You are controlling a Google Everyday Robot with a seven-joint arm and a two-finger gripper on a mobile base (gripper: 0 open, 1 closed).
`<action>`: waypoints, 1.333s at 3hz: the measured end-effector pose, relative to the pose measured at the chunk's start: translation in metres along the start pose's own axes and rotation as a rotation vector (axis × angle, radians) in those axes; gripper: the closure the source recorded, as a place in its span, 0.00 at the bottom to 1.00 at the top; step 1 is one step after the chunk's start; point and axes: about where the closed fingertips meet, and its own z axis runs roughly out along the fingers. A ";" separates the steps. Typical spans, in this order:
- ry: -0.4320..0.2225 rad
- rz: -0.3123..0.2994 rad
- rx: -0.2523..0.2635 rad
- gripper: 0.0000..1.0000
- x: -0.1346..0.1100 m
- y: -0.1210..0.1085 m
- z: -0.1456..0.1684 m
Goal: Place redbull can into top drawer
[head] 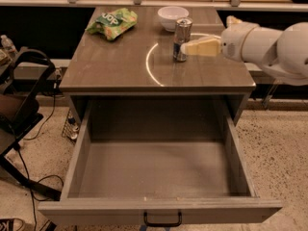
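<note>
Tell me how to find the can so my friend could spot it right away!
Look at the grey-brown table above the open top drawer. Just right of its middle, the redbull can stands upright near the white bowl, with the gripper at its right side. It is the only tall, slim, silver-and-blue thing there, unlike the low bowl and flat green bag.
</note>
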 end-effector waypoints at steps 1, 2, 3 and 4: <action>-0.087 0.100 -0.031 0.00 0.009 -0.001 0.036; -0.130 0.133 -0.042 0.00 0.015 -0.001 0.055; -0.143 0.133 -0.047 0.00 0.017 0.000 0.074; -0.149 0.124 -0.057 0.02 0.015 0.005 0.089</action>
